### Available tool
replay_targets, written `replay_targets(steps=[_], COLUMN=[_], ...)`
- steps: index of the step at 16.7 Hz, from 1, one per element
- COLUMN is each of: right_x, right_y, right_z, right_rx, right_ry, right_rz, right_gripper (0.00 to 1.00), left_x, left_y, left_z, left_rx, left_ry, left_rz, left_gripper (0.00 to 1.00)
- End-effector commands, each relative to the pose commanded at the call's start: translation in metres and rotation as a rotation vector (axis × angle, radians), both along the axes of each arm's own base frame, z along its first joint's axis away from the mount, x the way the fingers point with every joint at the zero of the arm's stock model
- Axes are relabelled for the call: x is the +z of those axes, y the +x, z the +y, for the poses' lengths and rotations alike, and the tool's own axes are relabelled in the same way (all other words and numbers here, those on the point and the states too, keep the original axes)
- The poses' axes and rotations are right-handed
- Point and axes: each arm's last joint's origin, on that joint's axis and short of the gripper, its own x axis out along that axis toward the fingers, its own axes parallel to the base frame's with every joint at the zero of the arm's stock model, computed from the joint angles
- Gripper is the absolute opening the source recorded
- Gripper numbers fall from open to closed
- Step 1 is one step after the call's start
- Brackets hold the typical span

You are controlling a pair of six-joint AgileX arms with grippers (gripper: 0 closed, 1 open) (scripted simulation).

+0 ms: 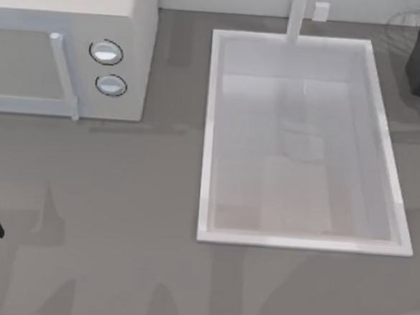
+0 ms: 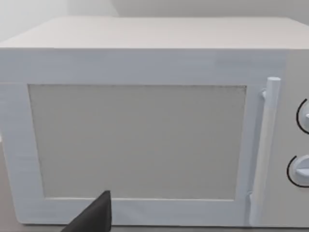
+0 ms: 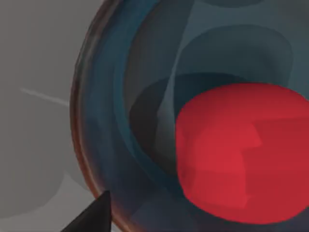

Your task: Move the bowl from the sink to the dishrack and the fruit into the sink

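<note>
Right pincer (image 3: 91, 217), grip state untellable, sits beside the glossy blue bowl (image 3: 120, 121) holding the blocky red fruit (image 3: 236, 154).

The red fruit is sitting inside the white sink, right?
No. The red fruit is sitting inside the blue bowl, not the white sink. The right wrist view shows it resting against the bowl's glossy inside.

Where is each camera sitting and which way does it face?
Top view: above the table, looking down on the sink and microwave.
Left wrist view: faces the microwave door; a dark tool tip shows.
Right wrist view: close on the bowl holding the fruit.
Shared: top and left wrist both see the microwave.
</note>
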Motion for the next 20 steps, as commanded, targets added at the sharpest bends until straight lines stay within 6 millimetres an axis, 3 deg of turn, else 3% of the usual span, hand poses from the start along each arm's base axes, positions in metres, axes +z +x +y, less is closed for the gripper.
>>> replay_targets(steps=[7, 9, 13, 20], right_x=[-0.077, -0.087, -0.087, -0.087], right_y=[0.000, -0.002, -0.002, -0.002], right_z=[-0.001, -0.001, -0.001, -0.001], right_rx=[-0.004, -0.004, -0.004, -0.004], right_ry=[-0.003, 0.001, 0.001, 0.001], right_rz=[-0.008, -0.001, 0.000, 0.000], right_gripper=[1.00, 1.00, 1.00, 0.47], left_x=[0.000, 0.000, 0.000, 0.000], left_y=[0.000, 0.000, 0.000, 0.000], left_z=[0.000, 0.000, 0.000, 0.000], left_rx=[0.000, 0.000, 0.000, 0.000], left_ry=[0.000, 0.000, 0.000, 0.000], left_rz=[0.000, 0.000, 0.000, 0.000], left_gripper=[1.00, 1.00, 1.00, 1.00])
